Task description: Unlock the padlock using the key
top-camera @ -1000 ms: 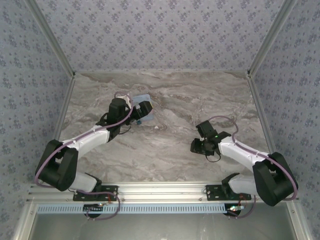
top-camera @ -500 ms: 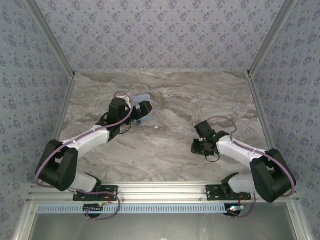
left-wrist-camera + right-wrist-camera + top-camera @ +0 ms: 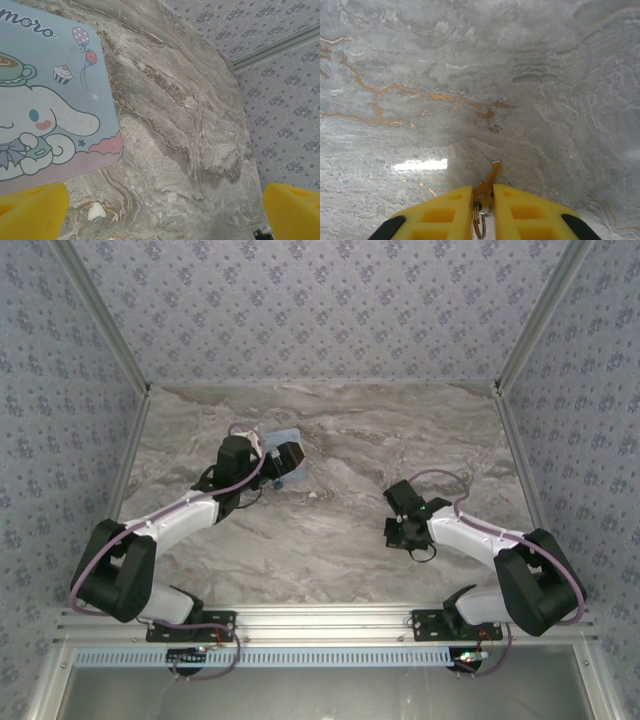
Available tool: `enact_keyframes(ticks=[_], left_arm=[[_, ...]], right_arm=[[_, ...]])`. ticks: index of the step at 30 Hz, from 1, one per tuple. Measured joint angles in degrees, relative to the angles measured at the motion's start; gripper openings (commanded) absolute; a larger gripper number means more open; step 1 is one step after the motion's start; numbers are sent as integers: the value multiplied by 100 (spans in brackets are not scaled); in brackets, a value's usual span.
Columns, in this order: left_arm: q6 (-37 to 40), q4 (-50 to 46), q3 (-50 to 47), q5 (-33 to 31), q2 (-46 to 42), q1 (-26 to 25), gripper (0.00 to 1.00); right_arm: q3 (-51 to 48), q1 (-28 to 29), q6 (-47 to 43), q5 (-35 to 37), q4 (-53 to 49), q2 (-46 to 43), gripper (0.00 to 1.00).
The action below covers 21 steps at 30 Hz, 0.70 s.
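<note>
Early stage, by the look of it. The key [image 3: 491, 175] is about to be gripped. The R gripper [image 3: 482, 200] is still closing on its bow, the blade pokes out fwd past the yellow fingertips, and the key ring [image 3: 479, 220] lies between them, on the marble table [image 3: 470, 75].

The L gripper [image 3: 162, 215] is spread wide, holding nothing, and sits right by the cartoon-printed tin [image 3: 50, 100].

Padlock: prob. the tiny blue speck [image 3: 281, 483] at the tin's near edge in the top view, though it's too small to confirm. It's well apart from the key.

Still to do: pick up the key, bring key and lock together, steady the lock w/ the L gripper, insert, turn, pop the shackle.

Vs 1 s ago, the R wrist has swung a bit left, toward the L side of the table. The L arm and tin haven't moved.
</note>
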Motion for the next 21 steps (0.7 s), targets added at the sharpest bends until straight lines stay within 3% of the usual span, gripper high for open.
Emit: enact_keyframes(ticks=[8,21], left_arm=[[4,-133,0,-4,-81,0,99],[-164,-153,0,-31,-249,37,99]], right_arm=[[55,81,0,-9,31,15,0],[-94,173,-444,-116,498,-726,0]])
